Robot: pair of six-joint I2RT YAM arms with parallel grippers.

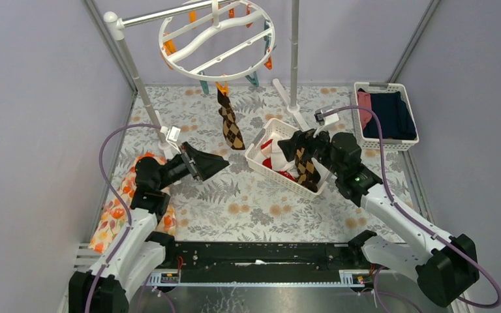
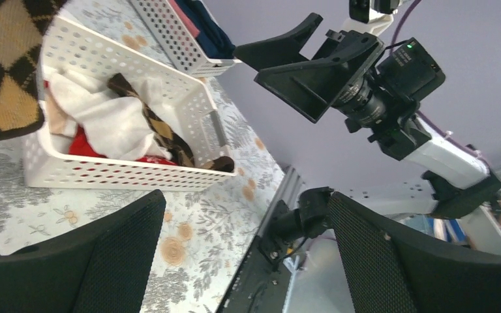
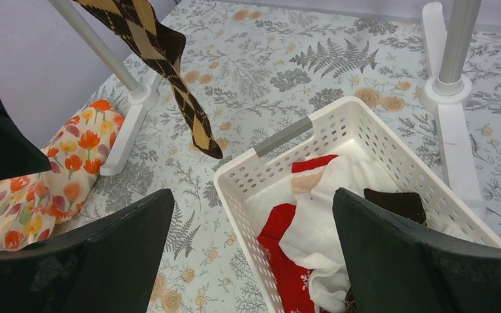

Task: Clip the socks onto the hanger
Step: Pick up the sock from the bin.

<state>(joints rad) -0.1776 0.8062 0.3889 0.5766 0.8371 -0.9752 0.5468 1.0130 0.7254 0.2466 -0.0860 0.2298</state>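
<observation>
Lab test cell, grey walls [image 1: 32, 130], metal frame [image 1: 413, 39]

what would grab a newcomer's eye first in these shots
A brown argyle sock dangles from an orange pin under the round white hanger at the back. Its partner drapes over the near rim of the white basket mid-table, among red and white socks.

The hanger [image 1: 216, 29] is cut off by the overhead view's upper edge. The hanging argyle sock [image 3: 163, 59] is cropped above in the right wrist view.
</observation>
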